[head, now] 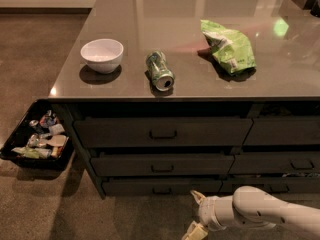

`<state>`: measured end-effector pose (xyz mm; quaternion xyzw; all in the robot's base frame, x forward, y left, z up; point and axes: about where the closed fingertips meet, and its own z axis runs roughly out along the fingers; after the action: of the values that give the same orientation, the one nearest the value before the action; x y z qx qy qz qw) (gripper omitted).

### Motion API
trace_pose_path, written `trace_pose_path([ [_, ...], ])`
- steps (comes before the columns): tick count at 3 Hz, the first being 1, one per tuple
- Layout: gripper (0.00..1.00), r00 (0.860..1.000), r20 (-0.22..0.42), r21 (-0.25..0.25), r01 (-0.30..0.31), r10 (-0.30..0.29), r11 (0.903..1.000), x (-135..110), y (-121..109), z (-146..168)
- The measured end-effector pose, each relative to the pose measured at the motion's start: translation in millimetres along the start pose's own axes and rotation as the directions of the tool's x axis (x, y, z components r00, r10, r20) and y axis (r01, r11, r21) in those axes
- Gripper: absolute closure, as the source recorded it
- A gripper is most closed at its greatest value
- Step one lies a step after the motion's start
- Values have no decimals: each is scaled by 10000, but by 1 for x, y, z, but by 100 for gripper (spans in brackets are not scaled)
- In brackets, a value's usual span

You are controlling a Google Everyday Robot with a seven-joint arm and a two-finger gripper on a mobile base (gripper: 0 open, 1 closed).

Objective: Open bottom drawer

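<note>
The bottom drawer (130, 187) is the slim dark front lowest in the left three-drawer stack, with a small loop handle (161, 190) at its centre. It looks shut, flush with the stack. My gripper (196, 214) hangs low in front of the cabinet, below and to the right of that handle and apart from it. Its cream fingers (197, 197) are spread open and hold nothing. The white arm (265, 211) comes in from the lower right.
The middle drawer (162, 165) and top drawer (162, 132) sit above. On the counter are a white bowl (102, 55), a green can (159, 71) on its side and a green chip bag (228, 47). A black tray of packets (37, 136) stands on the floor at the left.
</note>
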<state>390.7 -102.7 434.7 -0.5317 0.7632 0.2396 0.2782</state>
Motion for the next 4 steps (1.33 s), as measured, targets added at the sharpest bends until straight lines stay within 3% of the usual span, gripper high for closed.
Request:
trace_pose_path([
  [1, 0, 10000, 1, 0, 0, 0, 10000, 0, 0, 0],
  [2, 0, 9997, 225, 148, 117, -121, 9998, 18, -22, 24],
  [3, 0, 9946, 829, 1136, 520, -616, 9922, 50, -78, 55],
  [4, 0, 9877, 1448, 1394, 387, -590, 9895, 84, -106, 92],
])
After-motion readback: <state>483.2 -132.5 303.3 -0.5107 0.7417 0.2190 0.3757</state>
